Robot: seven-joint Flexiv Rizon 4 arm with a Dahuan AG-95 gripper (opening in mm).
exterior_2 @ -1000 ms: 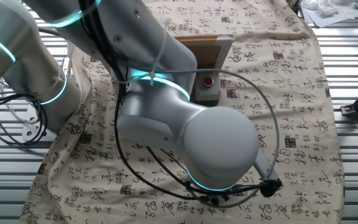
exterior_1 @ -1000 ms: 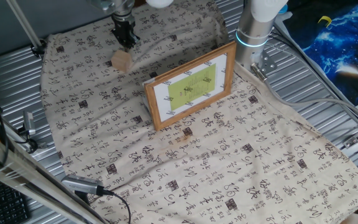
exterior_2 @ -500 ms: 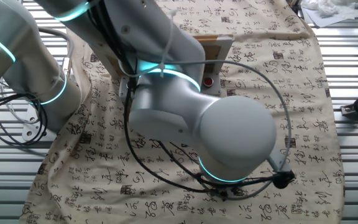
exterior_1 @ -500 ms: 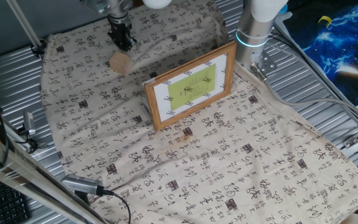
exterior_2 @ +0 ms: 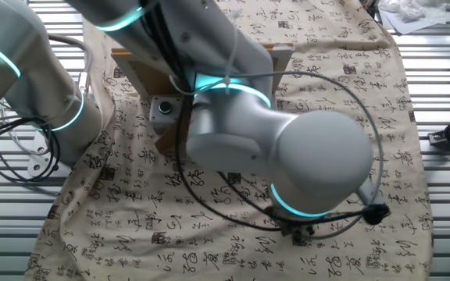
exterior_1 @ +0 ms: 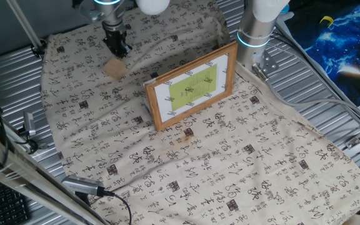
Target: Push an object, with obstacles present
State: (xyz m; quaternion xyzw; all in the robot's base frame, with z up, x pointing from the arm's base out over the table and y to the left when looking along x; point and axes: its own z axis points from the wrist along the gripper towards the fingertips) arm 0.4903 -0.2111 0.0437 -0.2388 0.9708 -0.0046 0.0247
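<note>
**Cube push in progress, frame standing clear to one side**

While the gripper is standing just behind the small wooden cube, with its fingertips at or very near the cube's far face, the push appears to be under way; actual contact cannot be confirmed. The jaws are looking drawn together into one narrow tip, holding nothing. The cube is lying on the calligraphy-printed cloth, off the picture frame's left end and toward the far edge of the cloth, apart from the frame. The frame is standing propped at a tilt, its yellow-green centre facing the near side.

In the other fixed view the arm's grey body is blocking both cube and gripper, so nothing there is adding to the finding.

Judgement: to do this step well, the tip should be bearing on the middle of the cube's face, kept low, so the cube is sliding straight rather than turning. The line of travel should be passing the frame's left end with room to spare, since a nudge could be tipping it.
</note>
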